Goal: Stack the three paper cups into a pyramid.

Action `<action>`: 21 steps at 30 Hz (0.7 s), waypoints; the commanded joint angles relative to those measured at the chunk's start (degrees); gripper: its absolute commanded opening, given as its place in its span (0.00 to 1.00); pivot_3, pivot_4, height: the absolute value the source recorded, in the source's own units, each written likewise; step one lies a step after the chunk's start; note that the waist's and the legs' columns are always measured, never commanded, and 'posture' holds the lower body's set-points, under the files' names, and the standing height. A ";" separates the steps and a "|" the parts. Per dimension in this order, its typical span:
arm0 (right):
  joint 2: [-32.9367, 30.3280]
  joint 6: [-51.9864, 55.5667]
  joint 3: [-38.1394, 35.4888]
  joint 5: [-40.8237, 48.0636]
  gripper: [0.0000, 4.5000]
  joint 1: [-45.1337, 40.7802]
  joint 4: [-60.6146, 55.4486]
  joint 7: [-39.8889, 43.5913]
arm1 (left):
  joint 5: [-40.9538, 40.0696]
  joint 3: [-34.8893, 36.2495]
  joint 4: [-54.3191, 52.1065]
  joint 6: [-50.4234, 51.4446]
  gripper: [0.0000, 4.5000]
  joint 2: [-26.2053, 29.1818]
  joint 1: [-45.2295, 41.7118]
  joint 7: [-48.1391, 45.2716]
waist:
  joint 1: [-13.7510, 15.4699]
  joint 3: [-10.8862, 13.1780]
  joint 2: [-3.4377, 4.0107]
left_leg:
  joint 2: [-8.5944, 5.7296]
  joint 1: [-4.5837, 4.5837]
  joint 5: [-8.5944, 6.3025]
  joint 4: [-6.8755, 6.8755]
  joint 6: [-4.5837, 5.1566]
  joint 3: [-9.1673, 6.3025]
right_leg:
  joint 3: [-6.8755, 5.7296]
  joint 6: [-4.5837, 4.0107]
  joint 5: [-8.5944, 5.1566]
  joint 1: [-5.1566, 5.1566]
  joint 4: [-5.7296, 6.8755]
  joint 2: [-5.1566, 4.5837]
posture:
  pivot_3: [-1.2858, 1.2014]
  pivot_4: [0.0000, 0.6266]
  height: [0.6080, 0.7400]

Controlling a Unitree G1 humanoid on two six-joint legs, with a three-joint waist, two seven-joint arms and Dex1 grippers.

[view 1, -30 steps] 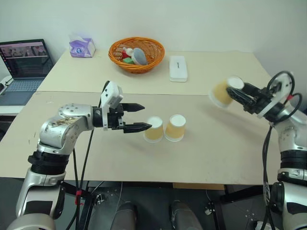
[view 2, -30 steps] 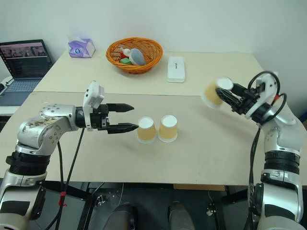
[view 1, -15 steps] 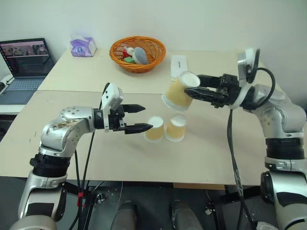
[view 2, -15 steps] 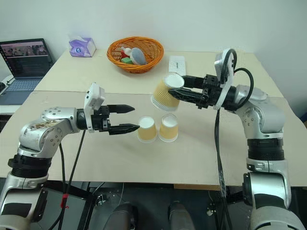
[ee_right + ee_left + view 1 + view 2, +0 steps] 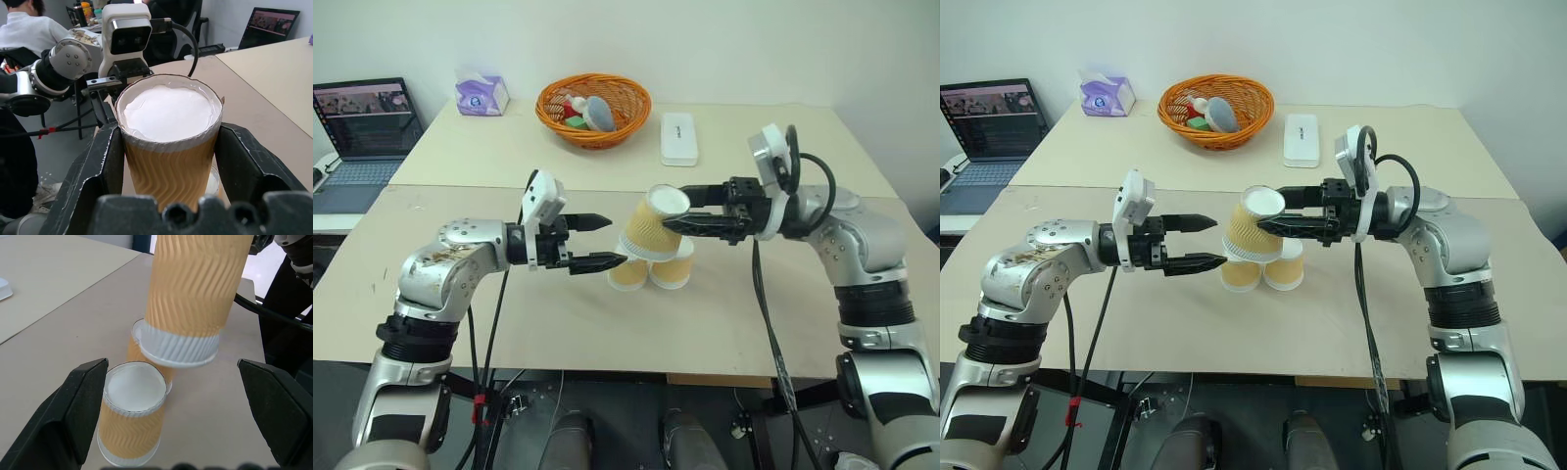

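Two paper cups stand upside down side by side on the near table, touching. The third paper cup hangs tilted just above them, white bottom up, with my right gripper shut on its ribbed wall. The right wrist view shows that cup between both fingers. My left gripper is open, level, just left of the standing cups. In the left wrist view the nearer cup sits between its fingers, with the held cup above and behind.
An orange basket with small items, a white box and a tissue pack sit on the far table. A laptop stands at the left. A person sits in the background of the right wrist view.
My right gripper has carried its cup leftward and a little higher, from the right side to just over the two standing cups. The left gripper has stayed in place, open.
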 commanded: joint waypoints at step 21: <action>2.05 -8.16 1.14 -8.48 0.55 -5.72 10.62 4.59 | -1.70 1.06 -2.86 1.71 1.00 -0.34 -0.45 1.03 | -0.01 0.01 0.01 | 0.00 -0.02 0.00 0.00 0.00 0.00 | 0.00 0.00 0.00 -0.03 0.01 0.00 | 0.52 0.24 0.50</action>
